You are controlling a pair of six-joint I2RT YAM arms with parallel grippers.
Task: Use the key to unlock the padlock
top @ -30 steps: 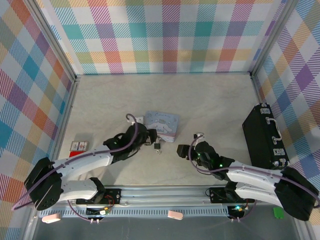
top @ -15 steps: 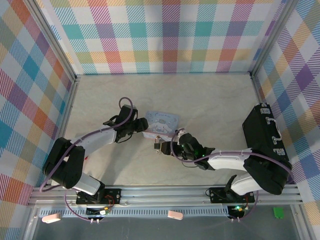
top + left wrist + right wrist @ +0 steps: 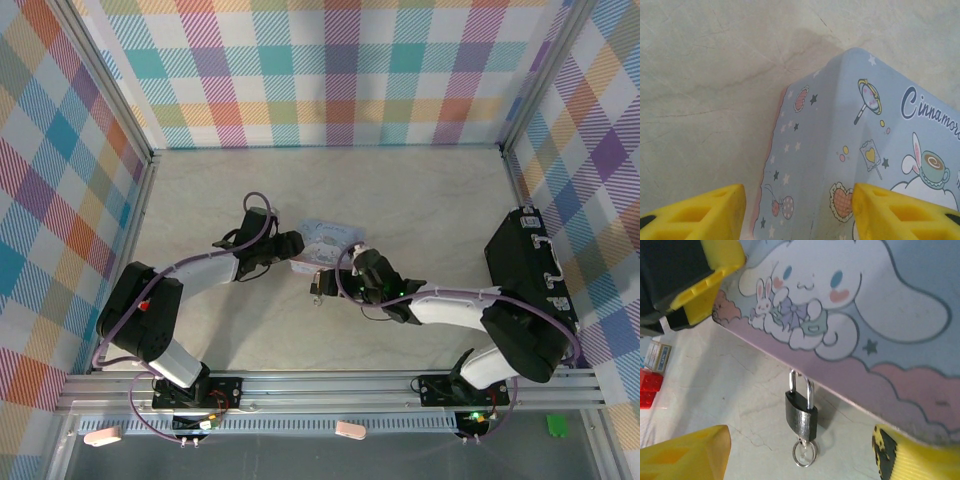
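Observation:
A pale blue cartoon-printed tin [image 3: 330, 236] stands tilted mid-table. My left gripper [image 3: 292, 251] [image 3: 799, 216] is part open across its left edge, one yellow finger [image 3: 695, 215] by the side wall and the other on the lid. The small dark padlock [image 3: 801, 415] [image 3: 316, 290] hangs by its shackle from the tin's [image 3: 880, 305] lower rim, just over the table. A silver ring [image 3: 805, 455] dangles from the padlock's underside where the key sits, and the key's blade is hidden. My right gripper [image 3: 802, 460] [image 3: 338, 280] is open, its fingers wide on either side of the padlock without touching it.
A black case [image 3: 528, 270] lies along the right wall. Small red [image 3: 649, 387] and white [image 3: 659, 356] boxes sit on the table to the left. Checked walls [image 3: 330, 70] close in three sides, and a metal rail [image 3: 330, 385] runs along the near edge.
My left arm moved down to the tin's left edge, and the tin now stands tilted. My right arm reached left toward the padlock and its fingers spread wider.

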